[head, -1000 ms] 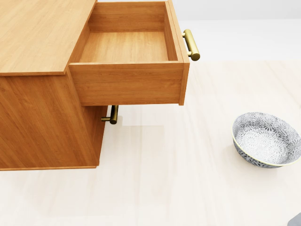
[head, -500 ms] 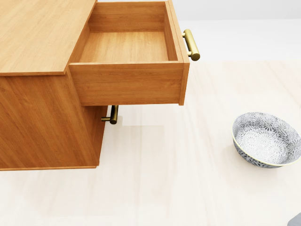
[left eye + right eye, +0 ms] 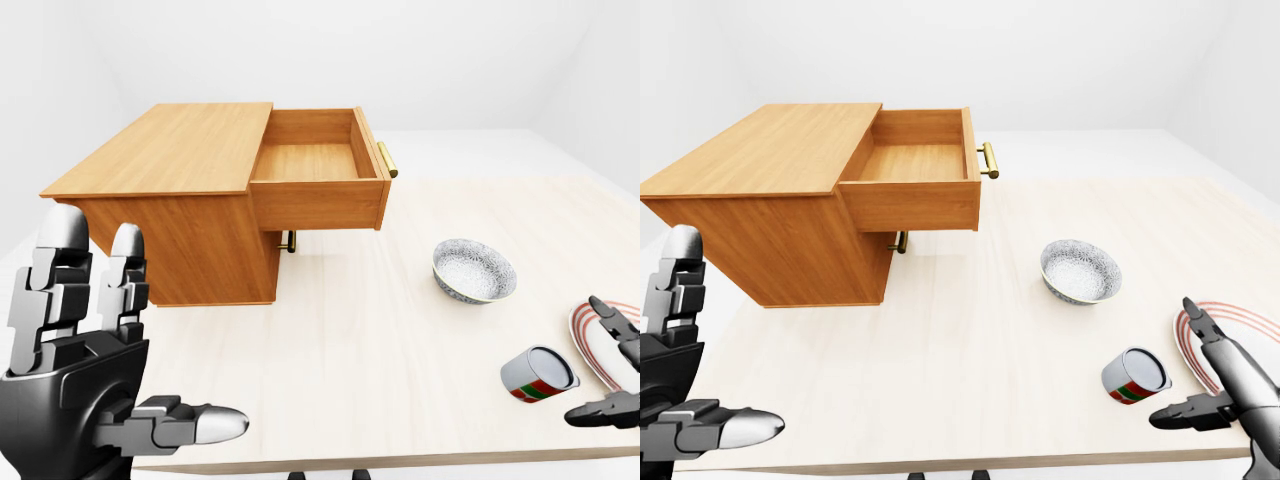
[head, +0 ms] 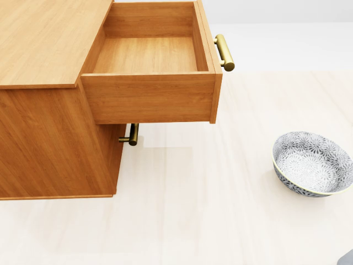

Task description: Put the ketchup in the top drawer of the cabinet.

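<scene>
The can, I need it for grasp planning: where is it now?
In the right-eye view the can lies on its side at lower right, between the patterned bowl above and the open right hand beside the striped plate.

Head view close, downward; eye views wider, sharing drawer [image 4: 149, 55].

Left hand [image 3: 85, 390] raised, fingers upright and spread, thumb out; right hand [image 3: 1230, 395] low, fingers parted, both empty.

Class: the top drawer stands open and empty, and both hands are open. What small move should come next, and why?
Probably close the right hand toward the can lying on its side beside it. That hand is open, nearest the can, and the top drawer already stands open. Whether the can is the ketchup cannot be told.
</scene>
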Available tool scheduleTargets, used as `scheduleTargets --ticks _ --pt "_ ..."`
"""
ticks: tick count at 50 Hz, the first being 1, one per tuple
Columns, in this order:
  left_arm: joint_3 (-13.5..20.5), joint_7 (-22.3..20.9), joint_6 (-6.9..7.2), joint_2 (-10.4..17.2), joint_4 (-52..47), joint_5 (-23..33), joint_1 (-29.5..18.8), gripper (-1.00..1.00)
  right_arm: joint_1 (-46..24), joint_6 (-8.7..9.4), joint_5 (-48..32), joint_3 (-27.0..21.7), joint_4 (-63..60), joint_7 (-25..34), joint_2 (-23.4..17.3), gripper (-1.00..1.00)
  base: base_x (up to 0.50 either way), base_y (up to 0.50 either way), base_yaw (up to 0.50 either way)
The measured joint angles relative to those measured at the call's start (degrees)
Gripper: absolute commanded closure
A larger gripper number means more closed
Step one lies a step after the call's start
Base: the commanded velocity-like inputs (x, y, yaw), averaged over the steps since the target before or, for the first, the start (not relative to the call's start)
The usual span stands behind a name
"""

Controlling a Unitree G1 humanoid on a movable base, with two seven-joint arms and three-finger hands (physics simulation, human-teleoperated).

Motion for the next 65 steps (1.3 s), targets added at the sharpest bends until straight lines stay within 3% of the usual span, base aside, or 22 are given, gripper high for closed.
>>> scheduleTargets --ticks 65 --pt "-0.86 -0.57 0.0 -0.57 0.0 1.2 0.46 -1.0 -2.66 0.0 0.04 8.31 13.78 0.0 -4.06 -1.0 0.0 0.0 0.0"
